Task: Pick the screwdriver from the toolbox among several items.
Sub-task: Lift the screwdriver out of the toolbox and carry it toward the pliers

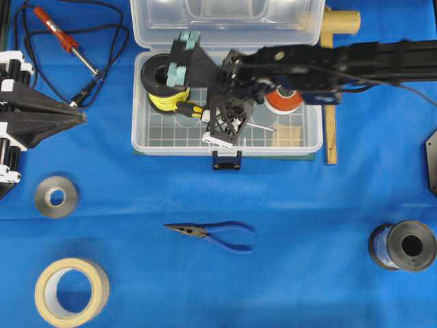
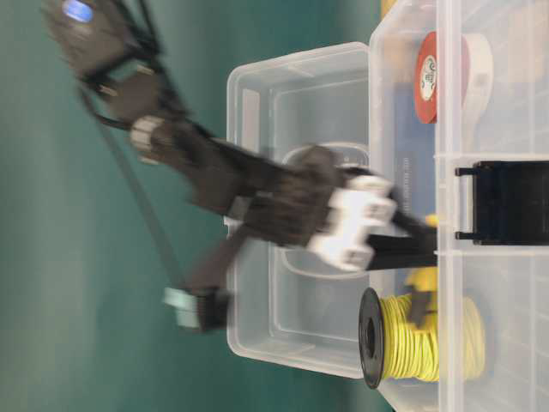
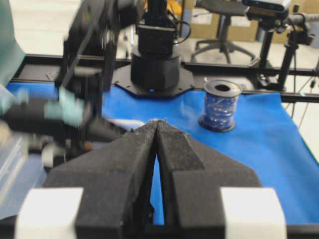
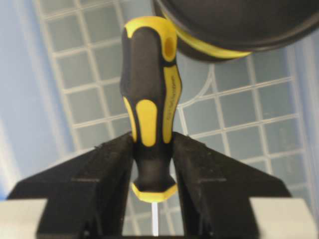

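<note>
We see right gripper (image 4: 152,164) clamping screwdriver (image 4: 149,99) handle between fingers (image 4: 107,174) inside toolbox (image 1: 140,130); left gripper (image 3: 157,149) closed, empty.

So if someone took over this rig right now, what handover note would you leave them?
Right gripper: shut on the screwdriver, fingers clamping the lower part of the handle, inside the toolbox.
Left gripper: shut, holding nothing, parked at the table's left edge.
Also in the box: the yellow wire spool, the red tape roll, the wooden block.
Done: reach and grasp.
Left: lift the screwdriver clear of the box; whether it is off the floor yet cannot be told.
</note>
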`<state>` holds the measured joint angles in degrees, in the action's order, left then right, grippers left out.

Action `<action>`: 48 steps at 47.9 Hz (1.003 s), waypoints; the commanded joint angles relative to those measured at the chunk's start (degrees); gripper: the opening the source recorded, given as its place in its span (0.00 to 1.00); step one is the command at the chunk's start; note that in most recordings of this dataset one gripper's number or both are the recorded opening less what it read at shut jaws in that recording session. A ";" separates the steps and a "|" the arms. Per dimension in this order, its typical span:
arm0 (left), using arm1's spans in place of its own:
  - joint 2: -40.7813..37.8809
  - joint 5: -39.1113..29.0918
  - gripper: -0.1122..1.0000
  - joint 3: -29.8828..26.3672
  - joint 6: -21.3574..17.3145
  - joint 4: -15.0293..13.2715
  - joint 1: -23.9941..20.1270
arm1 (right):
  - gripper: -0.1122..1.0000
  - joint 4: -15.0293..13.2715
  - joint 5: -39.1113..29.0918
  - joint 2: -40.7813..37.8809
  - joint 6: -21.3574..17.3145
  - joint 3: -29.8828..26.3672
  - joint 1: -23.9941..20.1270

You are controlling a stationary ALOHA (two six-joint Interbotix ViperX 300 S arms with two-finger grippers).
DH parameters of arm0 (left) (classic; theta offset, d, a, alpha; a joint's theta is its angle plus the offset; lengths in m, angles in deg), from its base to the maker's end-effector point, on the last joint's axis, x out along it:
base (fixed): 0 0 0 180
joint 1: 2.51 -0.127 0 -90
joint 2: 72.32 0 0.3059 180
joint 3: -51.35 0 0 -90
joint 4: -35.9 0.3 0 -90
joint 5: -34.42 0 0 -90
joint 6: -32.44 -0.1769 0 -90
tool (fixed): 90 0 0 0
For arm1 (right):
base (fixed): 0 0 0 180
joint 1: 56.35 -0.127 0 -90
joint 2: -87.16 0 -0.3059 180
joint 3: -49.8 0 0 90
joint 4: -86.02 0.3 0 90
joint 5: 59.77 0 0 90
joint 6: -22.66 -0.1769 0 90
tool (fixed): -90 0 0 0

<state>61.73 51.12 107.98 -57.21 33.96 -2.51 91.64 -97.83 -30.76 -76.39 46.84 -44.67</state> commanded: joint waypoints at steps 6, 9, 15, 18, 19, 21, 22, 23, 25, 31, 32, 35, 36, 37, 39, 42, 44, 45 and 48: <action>-0.18 0.26 0.10 -0.88 0.18 -0.18 -0.44 | 0.33 0.18 -3.78 11.07 -1.76 -0.79 -1.41; -0.18 0.26 0.10 -0.88 0.18 -0.18 -0.62 | 0.33 0.18 -4.57 13.27 -2.55 -0.79 -2.72; -0.09 0.26 0.10 -0.88 0.26 -0.18 -1.05 | 0.33 0.18 -4.92 14.77 -4.39 -0.79 -6.68; -0.09 0.26 0.10 -0.88 0.26 -0.18 -1.23 | 0.33 0.09 -4.39 14.06 -5.89 -0.88 -9.49; -0.09 0.26 0.10 -0.88 0.18 -0.18 -1.32 | 0.33 0.00 -4.22 13.71 -6.33 -0.97 -10.20; 0.00 0.26 0.10 -0.88 0.26 -0.18 -1.49 | 0.33 -0.18 -3.60 12.83 -7.12 -1.23 -11.69; -0.09 0.26 0.10 -0.88 0.26 -0.18 -1.58 | 0.33 -0.35 -3.25 12.30 -7.56 -1.32 -12.30; 0.00 0.26 0.10 -0.88 0.26 -0.18 -1.67 | 0.33 -0.53 -2.90 11.87 -7.91 -1.49 -12.92; 0.00 0.26 0.10 -0.88 0.26 -0.18 -1.76 | 0.33 -0.88 -2.02 10.37 -8.70 -1.76 -13.80; 0.00 0.35 0.10 -0.79 0.26 -0.18 -1.76 | 0.33 -1.41 0.26 5.36 -10.72 -2.20 -15.38; 0.00 0.26 0.10 -0.79 0.26 -0.18 -1.76 | 0.33 -1.41 0.62 4.66 -10.90 -2.46 -15.56; 0.00 0.26 0.10 -0.79 0.26 -0.18 -1.76 | 0.33 -1.41 1.76 2.02 -11.25 -3.16 -16.08; -0.09 0.26 0.10 -0.79 0.26 -0.18 -1.76 | 0.33 -1.41 2.11 1.32 -11.34 -3.34 -16.26; -0.09 0.26 0.10 -0.79 0.26 -0.18 -1.76 | 0.33 -1.41 2.37 0.53 -11.34 -3.60 -16.44; 0.00 0.09 0.10 -0.79 0.26 -0.18 -1.85 | 0.33 -1.41 2.90 -0.88 -11.43 -4.13 -16.70; 0.00 0.09 0.10 -0.79 0.35 -0.18 -1.76 | 0.33 -1.41 2.99 -3.25 -11.51 -5.19 -17.14; 0.00 0.09 0.10 -0.79 0.26 -0.18 -1.76 | 0.33 -1.41 2.99 -4.92 -11.60 -6.06 -17.40; 0.00 0.09 0.10 -0.79 0.26 -0.18 -1.76 | 0.33 -1.32 2.90 -5.71 -11.60 -6.59 -17.67; 0.00 0.00 0.10 -0.70 0.26 -0.18 -1.76 | 0.33 -1.32 2.72 -8.17 -11.78 -8.53 -18.37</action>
<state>61.91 50.95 107.98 -56.94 33.87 -4.09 90.32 -95.37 -38.32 -87.99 41.65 -62.07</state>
